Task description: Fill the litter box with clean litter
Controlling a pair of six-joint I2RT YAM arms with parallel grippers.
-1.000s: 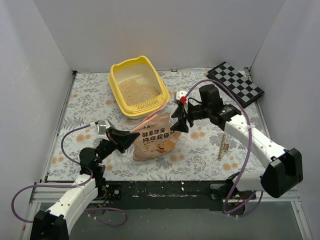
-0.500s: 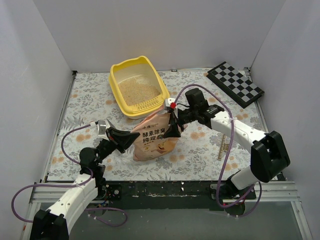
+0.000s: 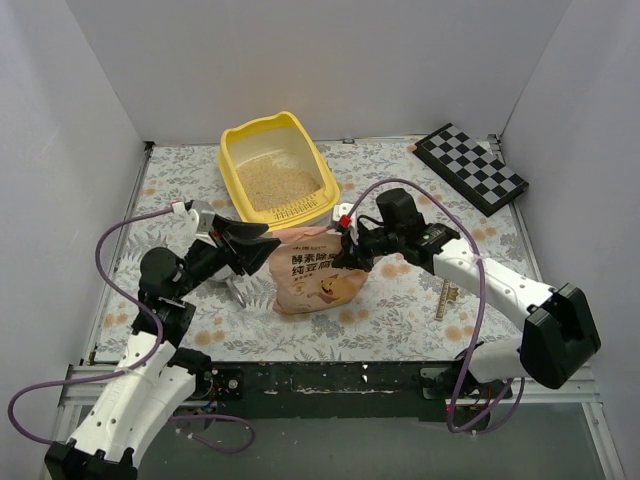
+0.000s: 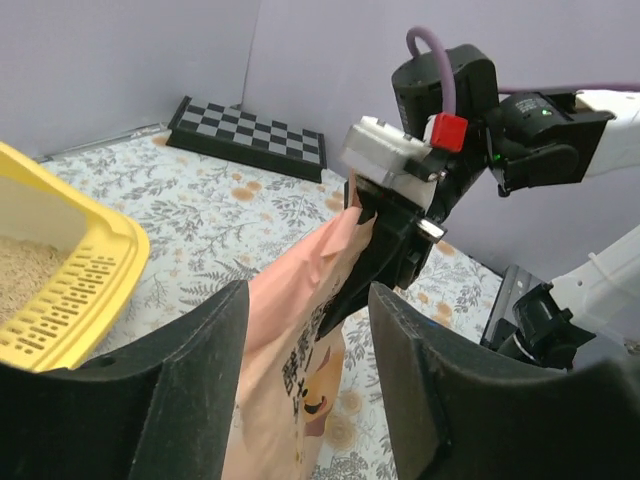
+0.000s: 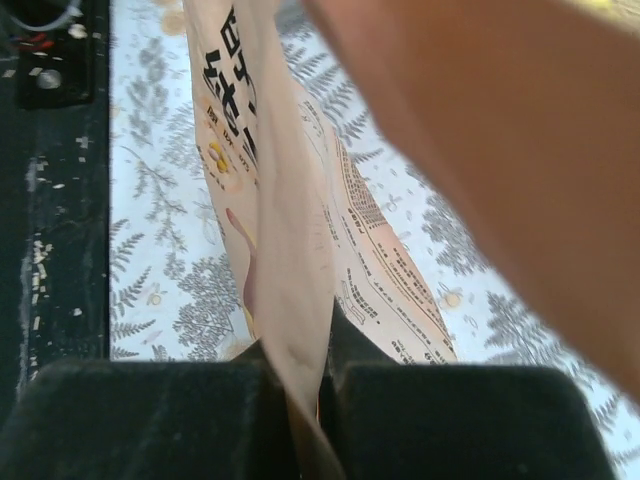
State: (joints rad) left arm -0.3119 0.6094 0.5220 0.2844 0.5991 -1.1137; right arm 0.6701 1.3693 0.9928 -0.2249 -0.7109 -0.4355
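Note:
The yellow litter box stands at the back centre, with pale clean litter spread on its floor; the left wrist view shows its slotted ledge and some clean litter. In front of it an orange-pink bag stands upright. My right gripper is shut on the bag's top right edge, and the fold is pinched between its pads. My left gripper is open at the bag's upper left, and the bag sits below and beyond its spread fingers.
A black-and-white checkered board leans at the back right corner. A thin wooden strip lies on the floral cloth at the right. White walls close in three sides. Purple cables loop from both arms.
My right gripper closed on the bag's top edge. My left gripper let go of the bag's left side, opened, and rose toward the back. The bag's top now sags lower.

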